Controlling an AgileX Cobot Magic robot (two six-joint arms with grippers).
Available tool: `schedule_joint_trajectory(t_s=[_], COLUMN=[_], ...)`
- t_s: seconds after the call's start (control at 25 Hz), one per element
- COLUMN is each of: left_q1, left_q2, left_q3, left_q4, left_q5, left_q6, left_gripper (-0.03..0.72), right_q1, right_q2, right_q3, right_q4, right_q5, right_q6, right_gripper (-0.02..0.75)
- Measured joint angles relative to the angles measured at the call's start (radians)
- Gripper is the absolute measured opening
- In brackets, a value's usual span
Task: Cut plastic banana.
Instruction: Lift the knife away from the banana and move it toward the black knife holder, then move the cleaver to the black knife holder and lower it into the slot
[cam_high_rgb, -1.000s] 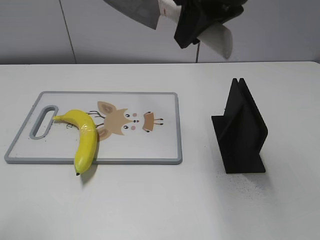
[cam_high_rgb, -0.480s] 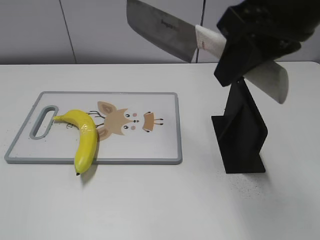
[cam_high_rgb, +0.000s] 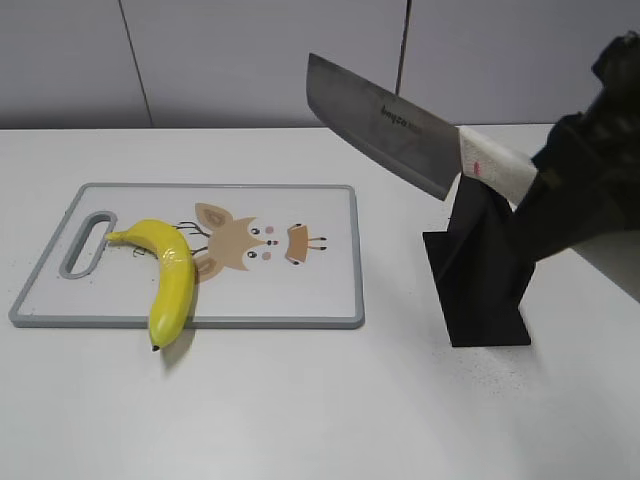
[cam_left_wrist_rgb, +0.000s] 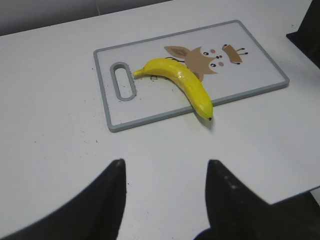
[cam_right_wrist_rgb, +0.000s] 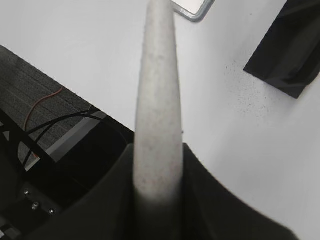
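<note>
The plastic banana (cam_high_rgb: 172, 280) is bright yellow and lies on the left part of the cutting board (cam_high_rgb: 300, 300), its dark tip hanging over the near edge. It also shows in the left wrist view (cam_left_wrist_rgb: 182, 85). My right gripper (cam_high_rgb: 560, 195) is shut on the pale handle of a cleaver (cam_high_rgb: 385, 125), holding it in the air above the black knife stand (cam_high_rgb: 480, 260), blade pointing left. The handle (cam_right_wrist_rgb: 157, 100) runs up the middle of the right wrist view. My left gripper (cam_left_wrist_rgb: 165, 175) is open and empty, over bare table near the board.
The cutting board (cam_left_wrist_rgb: 260, 65) has a grey rim, a handle slot at its left end and a cartoon animal print. The black knife stand sits right of the board. The table's front edge (cam_right_wrist_rgb: 100, 107) shows in the right wrist view.
The cleaver and my right gripper have come down and moved right, from the top of the view to just above the knife stand. The banana and board have not moved.
</note>
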Motion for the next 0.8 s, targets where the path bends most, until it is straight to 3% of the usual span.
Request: schedule_joint_trajectory(t_s=[0.44, 0.8], left_q1=[0.0, 0.0], left_q2=[-0.103, -0.109], left_q3=[0.11, 0.146], left_q4=[0.007, 0.041], left_q5=[-0.01, -0.106], left_q6=[-0.078, -0.081], left_gripper=[0.493, 0.493], right_q1=[0.0, 0.0], right_q2=[-0.179, -0.269], right_q3=[0.105, 0.174], right_q4=[-0.058, -0.229], right_q5=[-0.016, -0.019], right_q6=[0.131, 0.373], right_gripper=[0.179, 0.179])
